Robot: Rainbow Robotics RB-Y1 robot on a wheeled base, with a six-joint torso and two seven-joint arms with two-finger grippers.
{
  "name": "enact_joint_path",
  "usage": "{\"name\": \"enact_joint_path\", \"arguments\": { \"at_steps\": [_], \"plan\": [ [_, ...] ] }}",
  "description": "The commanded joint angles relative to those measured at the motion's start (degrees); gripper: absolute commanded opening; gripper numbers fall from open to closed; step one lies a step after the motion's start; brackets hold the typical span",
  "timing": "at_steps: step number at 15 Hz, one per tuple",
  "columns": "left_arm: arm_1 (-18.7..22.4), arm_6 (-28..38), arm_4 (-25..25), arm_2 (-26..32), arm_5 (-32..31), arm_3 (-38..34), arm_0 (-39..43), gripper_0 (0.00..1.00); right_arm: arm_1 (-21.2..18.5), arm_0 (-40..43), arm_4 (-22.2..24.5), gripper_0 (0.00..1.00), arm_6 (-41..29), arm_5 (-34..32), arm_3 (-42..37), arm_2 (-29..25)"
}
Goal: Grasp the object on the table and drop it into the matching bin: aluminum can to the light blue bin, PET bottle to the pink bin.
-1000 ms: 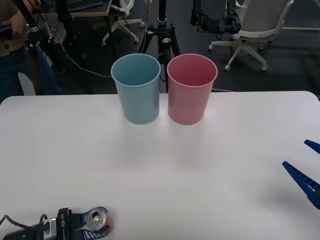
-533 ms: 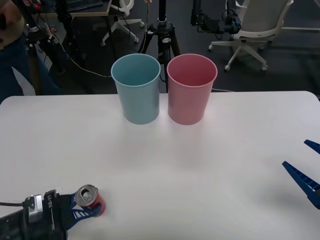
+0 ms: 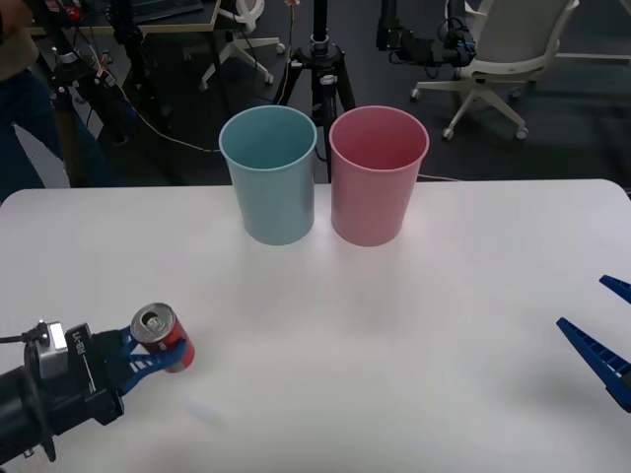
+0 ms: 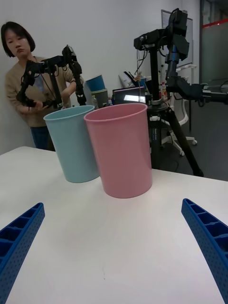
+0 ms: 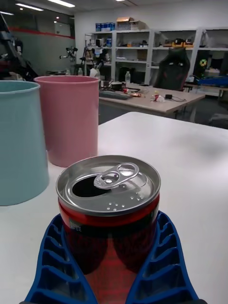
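Note:
My left gripper (image 3: 158, 352) holds the red aluminum can (image 3: 163, 337) upright, lifted over the table (image 3: 394, 325) at the front left. In the left wrist view the can (image 5: 109, 213) shows its silver top with an open pull tab, and blue fingers (image 5: 164, 266) clasp both of its sides. The light blue bin (image 3: 269, 173) and the pink bin (image 3: 378, 174) stand side by side at the table's far middle, well ahead of the can. My right gripper (image 3: 606, 335) rests open at the right edge, with its fingers (image 4: 209, 237) spread wide apart.
Beyond the table's far edge stand a black tripod (image 3: 320, 69), cables and an office chair (image 3: 498, 54). A person (image 4: 28, 90) stands behind the table at its far left, touching none of the task's things.
My left gripper has carried the can up and forward from the table's front edge, moving slightly left. The right arm has stayed still.

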Motion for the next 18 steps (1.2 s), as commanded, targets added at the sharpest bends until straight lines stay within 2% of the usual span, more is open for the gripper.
{"name": "enact_joint_path", "arguments": {
  "at_steps": [1, 8, 13, 16, 18],
  "plan": [
    [0.34, 0.79, -0.16, 0.07, 1.95, -2.34, -0.05, 0.00, 0.00, 0.00, 0.00, 1.00, 0.00, 0.00, 0.00, 0.00],
    [1.13, 2.29, 0.46, -2.65, 6.08, -5.32, -6.11, 0.00, 0.00, 0.00, 0.00, 1.00, 0.00, 0.00, 0.00, 0.00],
    [6.23, 4.66, 3.18, -2.74, 17.07, -12.44, -7.78, 0.00, 0.00, 0.00, 0.00, 1.00, 0.00, 0.00, 0.00, 0.00],
    [9.75, 12.04, 3.45, -4.68, 22.25, -14.03, -13.32, 0.00, 0.00, 0.00, 0.00, 1.00, 0.00, 0.00, 0.00, 0.00],
    [11.06, 13.80, 3.71, -5.82, 26.39, -13.94, -17.98, 0.00, 0.00, 0.00, 0.00, 1.00, 0.00, 0.00, 0.00, 0.00]
  ]
}}
